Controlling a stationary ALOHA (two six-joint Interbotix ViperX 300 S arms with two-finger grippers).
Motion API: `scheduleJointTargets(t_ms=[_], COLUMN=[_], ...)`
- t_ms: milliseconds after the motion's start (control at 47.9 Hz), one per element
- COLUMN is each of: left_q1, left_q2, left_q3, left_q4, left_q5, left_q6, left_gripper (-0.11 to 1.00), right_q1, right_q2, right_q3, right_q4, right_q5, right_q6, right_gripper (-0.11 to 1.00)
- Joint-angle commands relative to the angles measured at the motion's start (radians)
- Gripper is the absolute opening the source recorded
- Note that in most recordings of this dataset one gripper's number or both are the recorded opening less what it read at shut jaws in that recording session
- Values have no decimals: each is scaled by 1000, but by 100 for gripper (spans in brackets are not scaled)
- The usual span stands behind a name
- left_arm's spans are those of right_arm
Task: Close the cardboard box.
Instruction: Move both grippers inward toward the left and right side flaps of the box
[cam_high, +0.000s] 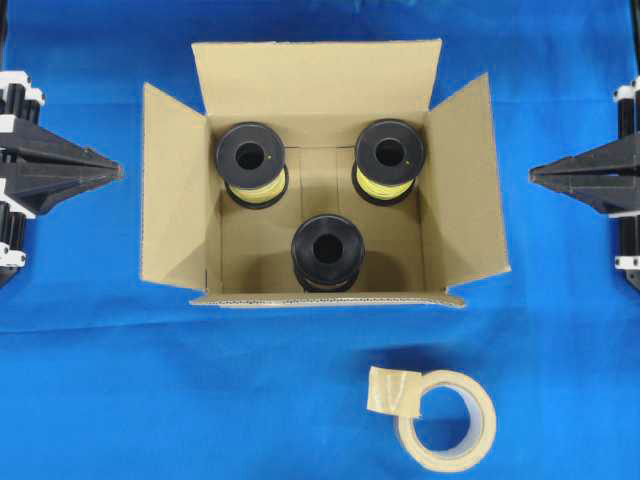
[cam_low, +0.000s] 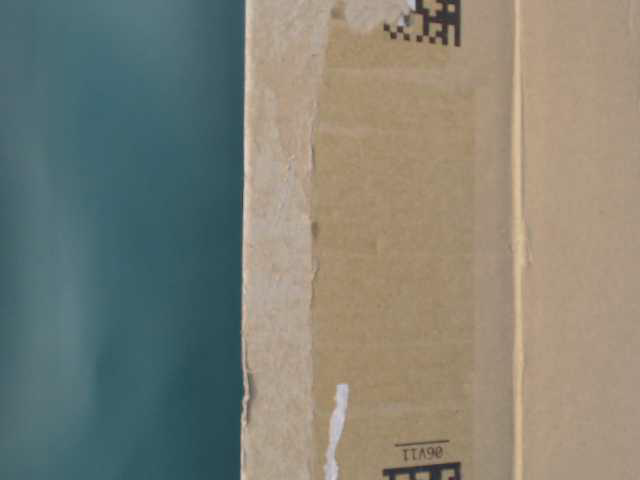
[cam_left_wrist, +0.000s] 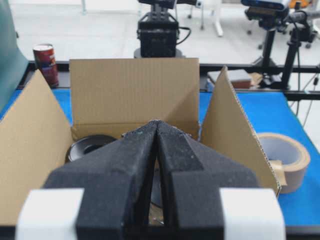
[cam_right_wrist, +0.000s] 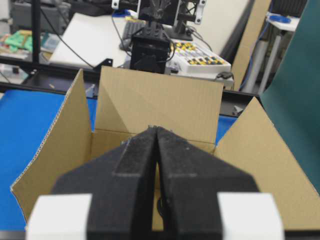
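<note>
The cardboard box (cam_high: 170, 200) stands open on the blue table, all four flaps up or splayed outward. Three black spools (cam_high: 328, 250) stand inside it, two wound with yellow wire. The right part of the table-level view is filled by the box's printed side (cam_low: 400, 250). My left gripper (cam_high: 115, 171) is shut and empty, level with the left flap and a little apart from it. My right gripper (cam_high: 535, 174) is shut and empty, just off the right flap (cam_high: 465, 190). In the left wrist view the gripper (cam_left_wrist: 157, 122) points at the box (cam_left_wrist: 135, 90). In the right wrist view the gripper (cam_right_wrist: 156, 129) points at the box (cam_right_wrist: 160, 105).
A beige tape roll (cam_high: 445, 415) lies on the blue cloth in front of the box, right of centre; it also shows in the left wrist view (cam_left_wrist: 285, 160). A red can (cam_left_wrist: 46, 62) stands beyond the table's far edge.
</note>
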Motion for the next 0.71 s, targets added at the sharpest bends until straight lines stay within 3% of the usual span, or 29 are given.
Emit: scheduleJointTargets(t_ms=[0,209,522,689], left_q1=[-9,-8,29,29], left_q2=[-11,-81,-181,-156], left_q3=[-5,-14,3,52], left_q4=[-20,-20,-20,-20], left_q5=[23,152,494,555], left_q6=[20,37,35,34], left_gripper=[0,0,0,0], right_q1=[0,0,0,0], right_q2=[5,-43,-97,-63], right_q3=[-17,-55,-57,-17], right_q4=[2,9,21,23], right_q5=[2,186,494,541], right_q6=[3,8,8,8], right_gripper=[1,1,1,1])
